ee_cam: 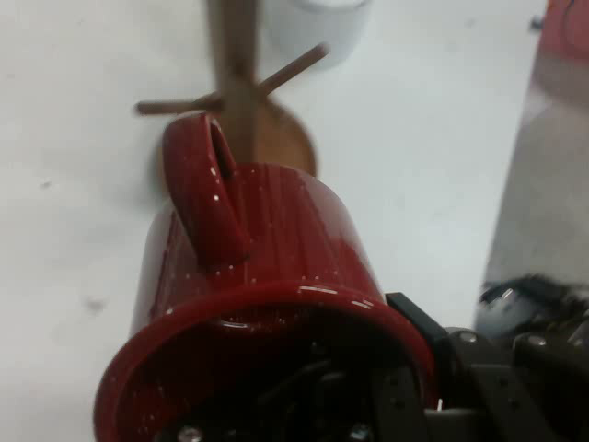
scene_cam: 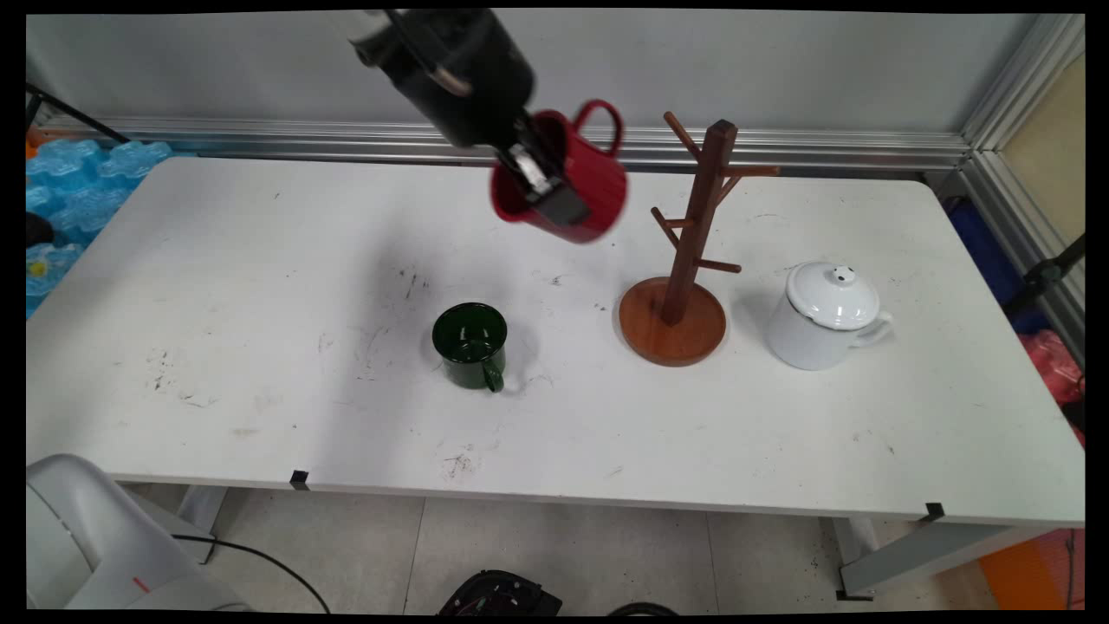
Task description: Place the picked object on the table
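Observation:
High over the table's far middle, my gripper (scene_cam: 548, 192) is shut on the rim of a red mug (scene_cam: 582, 186), one finger inside it and one outside. The mug hangs tilted with its handle (scene_cam: 602, 124) pointing up and toward the wooden mug tree (scene_cam: 689, 243) just to its right. In the hand view the red mug (ee_cam: 258, 304) fills the lower frame, its handle (ee_cam: 207, 189) up, with the mug tree (ee_cam: 241, 97) right beyond it. A dark green mug (scene_cam: 470, 345) stands upright on the table below and in front of the gripper.
A white teapot (scene_cam: 823, 316) with a lid stands right of the mug tree's round base (scene_cam: 672, 334). Blue packs (scene_cam: 78, 186) lie off the table's left end. An aluminium rail runs along the wall behind the table (scene_cam: 260, 286).

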You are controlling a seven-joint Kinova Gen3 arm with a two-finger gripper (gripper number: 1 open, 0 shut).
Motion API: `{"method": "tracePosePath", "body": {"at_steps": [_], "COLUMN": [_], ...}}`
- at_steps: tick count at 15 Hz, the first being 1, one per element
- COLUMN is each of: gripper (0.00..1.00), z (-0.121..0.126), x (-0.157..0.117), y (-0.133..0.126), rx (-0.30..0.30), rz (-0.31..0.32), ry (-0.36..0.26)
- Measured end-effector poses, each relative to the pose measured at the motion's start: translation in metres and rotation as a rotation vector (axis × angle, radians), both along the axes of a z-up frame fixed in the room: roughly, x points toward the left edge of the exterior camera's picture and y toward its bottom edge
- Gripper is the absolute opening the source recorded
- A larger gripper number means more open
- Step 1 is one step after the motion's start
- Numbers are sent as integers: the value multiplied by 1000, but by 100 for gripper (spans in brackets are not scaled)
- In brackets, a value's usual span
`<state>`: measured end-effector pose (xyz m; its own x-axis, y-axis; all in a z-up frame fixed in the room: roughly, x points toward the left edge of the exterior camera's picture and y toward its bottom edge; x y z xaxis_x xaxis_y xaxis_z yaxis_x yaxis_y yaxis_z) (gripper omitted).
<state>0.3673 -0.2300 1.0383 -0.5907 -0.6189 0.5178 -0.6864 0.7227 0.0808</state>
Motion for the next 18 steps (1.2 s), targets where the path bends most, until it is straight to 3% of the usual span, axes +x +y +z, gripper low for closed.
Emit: {"method": "tracePosePath", "body": {"at_steps": [5,9,13,18], "gripper": [0,0,0,0], "z": [-5,-27,-65,-114], "x": [38,54,59,55], "y": [-31,-60,-89,-118], "rx": [-15,-1,40,109], "rz": [-56,-123,-162,-157], "ry": [-124,-222,-321,-414]}}
